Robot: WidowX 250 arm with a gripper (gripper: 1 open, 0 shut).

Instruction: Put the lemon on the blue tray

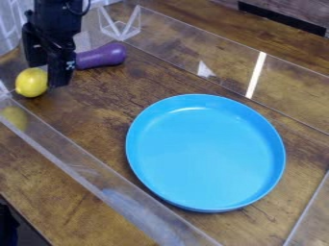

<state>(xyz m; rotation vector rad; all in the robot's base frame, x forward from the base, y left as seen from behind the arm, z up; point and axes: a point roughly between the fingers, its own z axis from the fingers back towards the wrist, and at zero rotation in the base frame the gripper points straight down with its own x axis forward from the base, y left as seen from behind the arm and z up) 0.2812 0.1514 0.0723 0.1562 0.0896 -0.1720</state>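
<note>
The lemon [30,83] is a small glossy yellow oval lying on the wooden table at the far left. My black gripper [49,71] hangs pointing down just right of and above it, jaws open with nothing between them; its fingers partly cover the lemon's right edge. The blue tray [206,152], a big round plate with a shallow rim, lies empty at the centre right, well apart from both.
A purple eggplant-like object [100,57] lies just right of the gripper. A clear plastic wall [77,159] runs along the table's front left, and another clear panel stands at the back [122,21]. Bare wood separates lemon and tray.
</note>
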